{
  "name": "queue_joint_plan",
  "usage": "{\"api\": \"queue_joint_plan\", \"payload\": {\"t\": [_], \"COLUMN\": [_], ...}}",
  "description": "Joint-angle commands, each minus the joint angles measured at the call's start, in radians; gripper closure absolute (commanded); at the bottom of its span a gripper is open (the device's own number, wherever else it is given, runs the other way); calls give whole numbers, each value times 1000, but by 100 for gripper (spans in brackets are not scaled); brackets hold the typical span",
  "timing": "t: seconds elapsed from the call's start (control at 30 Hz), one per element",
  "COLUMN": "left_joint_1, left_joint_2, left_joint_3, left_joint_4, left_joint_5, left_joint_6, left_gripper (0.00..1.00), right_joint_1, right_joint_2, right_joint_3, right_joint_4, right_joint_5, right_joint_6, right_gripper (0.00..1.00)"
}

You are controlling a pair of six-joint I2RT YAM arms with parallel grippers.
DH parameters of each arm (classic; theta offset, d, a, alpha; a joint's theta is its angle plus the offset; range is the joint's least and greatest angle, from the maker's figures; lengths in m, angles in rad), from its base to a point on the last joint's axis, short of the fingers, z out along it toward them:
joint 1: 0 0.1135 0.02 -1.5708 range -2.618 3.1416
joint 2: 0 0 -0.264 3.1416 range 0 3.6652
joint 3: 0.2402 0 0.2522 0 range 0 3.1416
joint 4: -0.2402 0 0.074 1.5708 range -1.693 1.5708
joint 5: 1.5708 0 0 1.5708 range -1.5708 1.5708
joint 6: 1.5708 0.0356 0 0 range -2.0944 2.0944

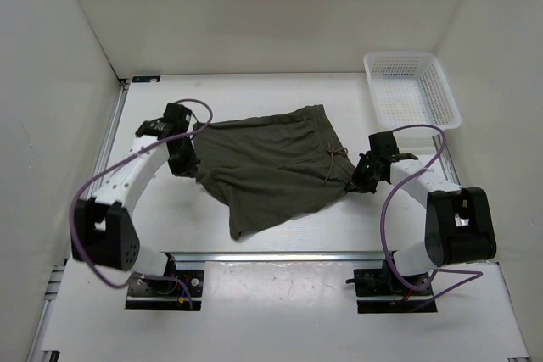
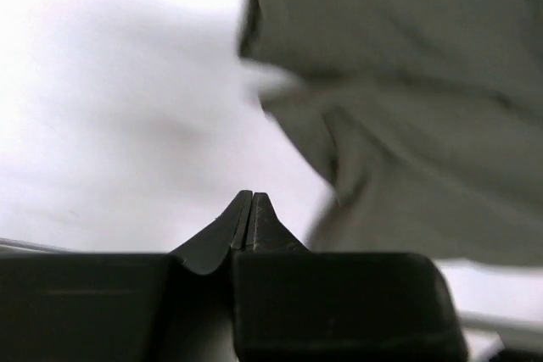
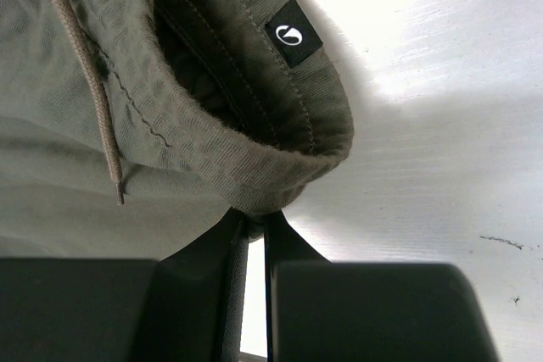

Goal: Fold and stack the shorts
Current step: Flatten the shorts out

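Observation:
The dark olive shorts [image 1: 271,167] lie spread and rumpled across the middle of the white table, waistband toward the right with a tan drawstring [image 1: 333,158]. My left gripper [image 1: 182,161] sits at the shorts' left edge. In the left wrist view its jaws [image 2: 252,198] are shut with nothing between them, and the shorts [image 2: 407,82] lie just ahead and to the right. My right gripper [image 1: 363,177] is shut on the waistband corner. The right wrist view shows the fingertips [image 3: 254,216] pinching the folded waistband hem of the shorts [image 3: 195,137], beside the drawstring [image 3: 85,82] and a black label [image 3: 293,33].
A white mesh basket [image 1: 411,91] stands at the back right corner. White walls enclose the table on the left, back and right. A metal rail [image 1: 271,256] runs along the near edge between the arm bases.

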Motion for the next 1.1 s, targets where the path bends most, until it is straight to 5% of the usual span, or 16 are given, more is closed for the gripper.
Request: {"api": "queue_joint_plan", "payload": {"t": [0.0,0.03,0.17,0.2,0.33,0.53,0.63,0.67,0.9,1.07], "left_joint_1": [-22,-60,-197,-232,-386,-461,-461,-461,-522,-585], "left_joint_2": [-115,-141,-134,-124,-49,61,84,75,-52,-41], "left_joint_3": [-110,-141,-272,-272,-284,-284,-284,-270,-54,-17], "left_joint_4": [34,54,151,166,189,200,177,154,-143,-292], "left_joint_5": [189,230,364,364,352,269,205,183,56,-5], "left_joint_6": [-42,-58,-163,-180,-241,-250,-229,-229,-197,-180], "left_gripper": [90,86,36,34,33,36,82,90,90,55], "right_joint_1": [-4,-4,-4,-4,-4,-4,-4,-4,-4,-4], "right_joint_2": [-21,-21,-11,-11,-11,-29,-29,-38,-38,-38], "right_joint_3": [36,36,36,36,36,27,27,27,27,18], "right_joint_4": [-16,-16,-16,-16,-16,-16,-16,-26,-26,-26], "right_joint_5": [12,12,12,12,12,12,12,22,44,65], "right_joint_6": [-22,-31,-32,-32,-32,-32,-32,-32,-41,-41], "right_gripper": [100,100,100,100,100,100,100,100,100,100]}}
